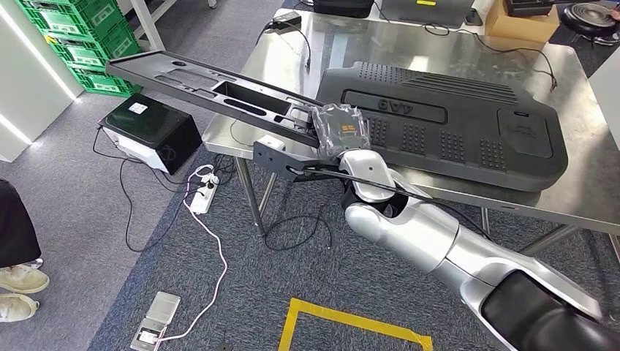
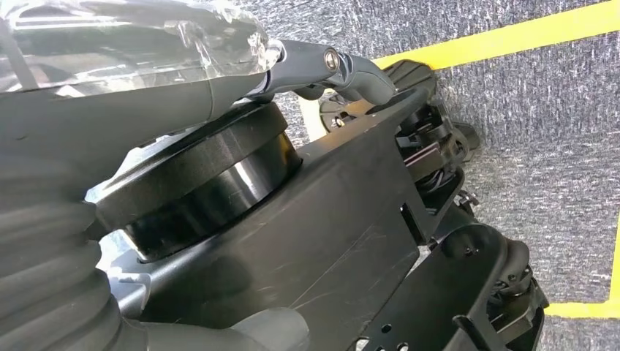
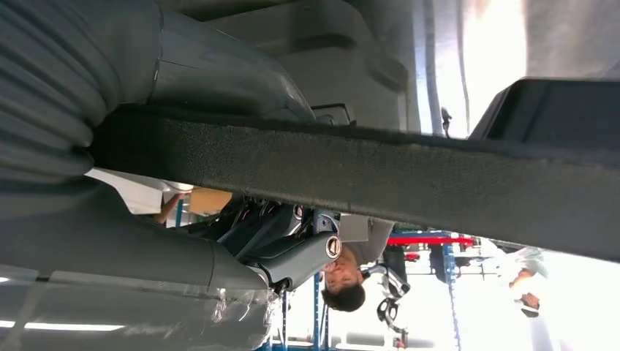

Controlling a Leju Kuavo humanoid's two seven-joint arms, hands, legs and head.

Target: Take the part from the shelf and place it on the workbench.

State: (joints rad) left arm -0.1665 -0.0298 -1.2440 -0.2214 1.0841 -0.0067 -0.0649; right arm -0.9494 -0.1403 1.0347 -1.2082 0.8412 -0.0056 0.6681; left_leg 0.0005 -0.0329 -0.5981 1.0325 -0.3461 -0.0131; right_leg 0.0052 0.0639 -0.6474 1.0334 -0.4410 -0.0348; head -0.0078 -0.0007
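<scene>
The part is a long, narrow black plastic panel [image 1: 219, 91] with several cut-outs. It juts out level from the left corner of the steel workbench [image 1: 336, 44] over the floor. My right hand [image 1: 340, 130], wrapped in clear plastic, grips its near end by the table edge. Up close, the panel's rough edge [image 3: 365, 175] runs between the thumb and fingers of the right hand [image 3: 183, 131]. A large black ribbed cover [image 1: 453, 124] lies flat on the workbench just beyond my hand. My left hand [image 2: 314, 66] hangs over grey carpet, fingers apart, holding nothing.
Green crates [image 1: 73, 36] are stacked at the far left. A black-and-white box [image 1: 150, 131], a power strip [image 1: 205, 194] and cables lie on the floor below the panel. A person's shoes [image 1: 18, 289] stand at the left edge. Yellow floor tape [image 1: 351, 322] lies in front.
</scene>
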